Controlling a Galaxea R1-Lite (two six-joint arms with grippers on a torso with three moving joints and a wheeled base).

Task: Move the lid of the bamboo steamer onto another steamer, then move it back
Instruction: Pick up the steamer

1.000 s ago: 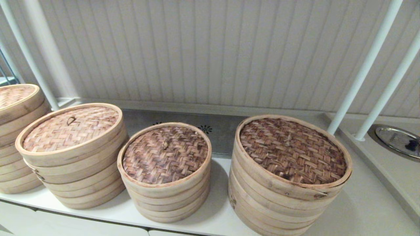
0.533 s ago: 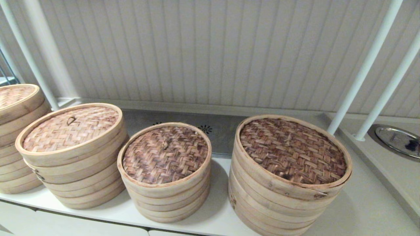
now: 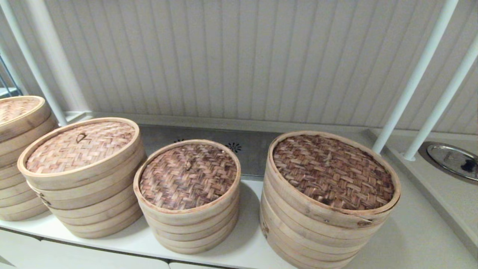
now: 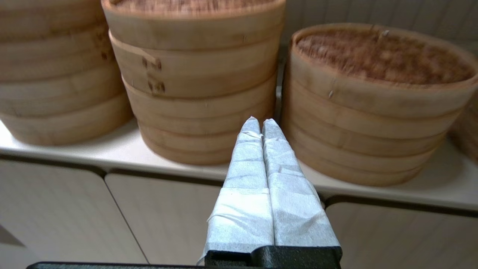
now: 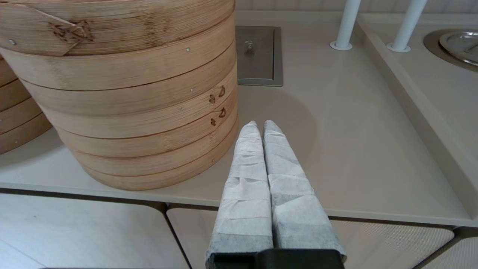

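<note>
Pale counter (image 3: 407, 239) runs across the lower part of the head view under a ribbed wall, its front edge cutting the lower left of the frame with cabinet fronts below. Open room lies mostly at the lower right, where bare counter stretches from the widest steamer (image 3: 328, 201) toward a raised ledge holding a metal dish (image 3: 453, 160). Two white poles (image 3: 414, 78) slant up at the upper right, just behind that steamer. A narrow strip of counter and a dark vented panel (image 3: 231, 147) sit behind the centre stack.

The bamboo steamer lid (image 3: 188, 175) rests on the smallest stack at centre, seated flat inside its pale rim. Just to its left stands another steamer (image 3: 80, 175) with its tan woven lid on; the two stacks are close, nearly touching at the base. A further stack (image 3: 18, 149) is cut off by the left edge. The widest steamer crowds the lid's right side with only a slim gap.

Neither arm shows in the head view. The left gripper (image 4: 260, 123) hangs out in front of the counter edge, facing the gap between the two left-centre stacks, fingers pressed together on nothing. The right gripper (image 5: 260, 125) hovers off the counter's front edge beside the widest steamer, fingers likewise closed and empty.

Against the earlier head views, every steamer and lid sits exactly as it did
</note>
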